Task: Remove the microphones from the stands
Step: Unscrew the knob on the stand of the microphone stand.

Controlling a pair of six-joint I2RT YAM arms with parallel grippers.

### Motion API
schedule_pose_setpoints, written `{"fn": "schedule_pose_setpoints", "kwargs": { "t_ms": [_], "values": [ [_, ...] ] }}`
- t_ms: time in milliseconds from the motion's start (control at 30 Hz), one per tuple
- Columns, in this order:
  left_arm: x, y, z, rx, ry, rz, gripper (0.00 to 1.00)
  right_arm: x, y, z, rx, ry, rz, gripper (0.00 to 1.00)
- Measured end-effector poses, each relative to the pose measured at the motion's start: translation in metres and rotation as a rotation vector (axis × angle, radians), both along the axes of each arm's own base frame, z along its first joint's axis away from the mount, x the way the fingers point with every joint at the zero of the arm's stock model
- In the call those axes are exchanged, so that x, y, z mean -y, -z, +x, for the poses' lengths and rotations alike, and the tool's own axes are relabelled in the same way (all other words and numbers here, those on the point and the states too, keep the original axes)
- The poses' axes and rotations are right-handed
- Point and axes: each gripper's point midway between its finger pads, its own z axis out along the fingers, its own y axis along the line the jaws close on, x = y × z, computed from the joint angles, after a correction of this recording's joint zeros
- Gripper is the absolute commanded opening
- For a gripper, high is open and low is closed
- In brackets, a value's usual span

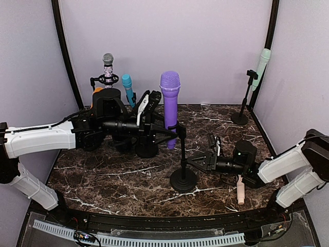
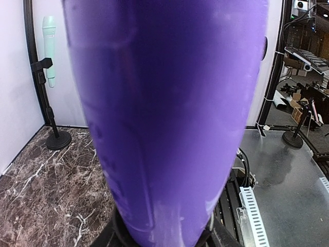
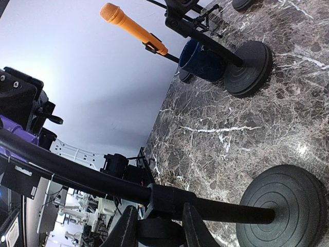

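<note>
Only slivers of the left gripper [image 1: 167, 135] fingers [image 2: 109, 237] show beneath the purple microphone [image 2: 169, 113], which they clasp part-open low on its body. It stands upright at the top of the stand [image 1: 183, 180], its lower end showing below the holder. Faint marks on its side are too blurred to read. The right gripper [image 3: 160, 226] is part-open at the stand's pole, near the round base.
</note>
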Motion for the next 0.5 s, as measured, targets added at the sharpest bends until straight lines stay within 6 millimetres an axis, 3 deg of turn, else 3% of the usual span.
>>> {"fn": "schedule_pose_setpoints", "kwargs": {
  "t_ms": [500],
  "values": [
    [0.0007, 0.0007, -0.0036, -0.008, 0.023, -0.001, 0.00, 0.0019, 0.0001, -0.0099, 0.108, -0.046, -0.005, 0.13]
  ]
}}
